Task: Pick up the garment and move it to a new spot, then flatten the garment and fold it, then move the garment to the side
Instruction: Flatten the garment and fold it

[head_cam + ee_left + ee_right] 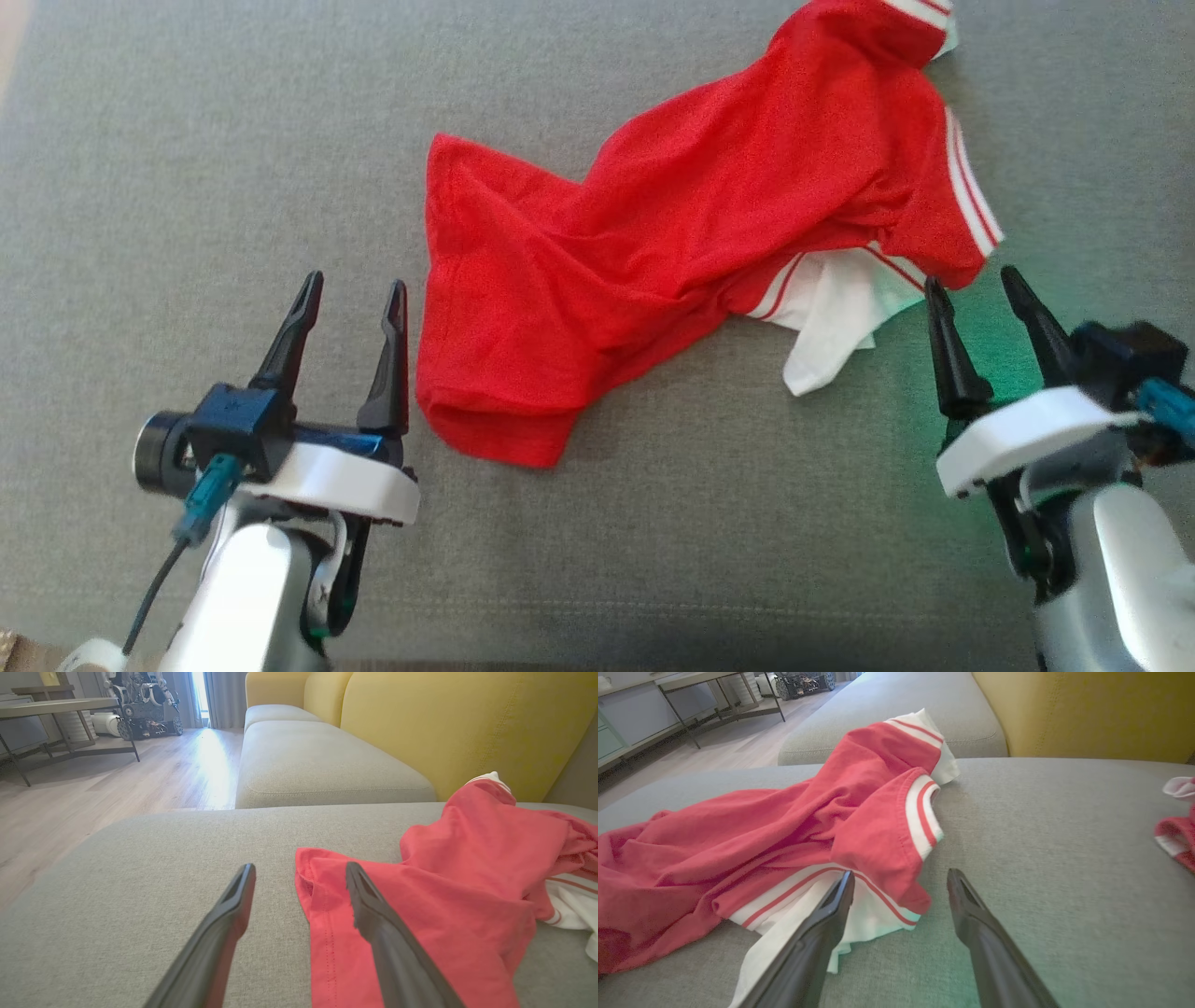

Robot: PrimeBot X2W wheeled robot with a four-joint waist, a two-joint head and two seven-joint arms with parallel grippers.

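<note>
The garment (672,243) is a red shirt with white, red-striped trim, lying crumpled on a grey sofa seat (187,140), stretched from lower left to upper right. My left gripper (356,289) stands open just left of its lower hem, holding nothing. My right gripper (973,282) is open beside the white trimmed sleeve end at the right. In the left wrist view the garment (458,891) lies under the right finger of the left gripper (299,870). In the right wrist view the right gripper (901,877) hovers over the sleeve edge of the garment (784,835).
Yellow back cushions (444,723) rise behind the seat. Another grey seat cushion (317,760) adjoins it. Wooden floor (117,788), a metal-legged table (56,709) and a parked robot (145,704) lie beyond. A second red-and-white cloth (1178,826) sits at the right edge.
</note>
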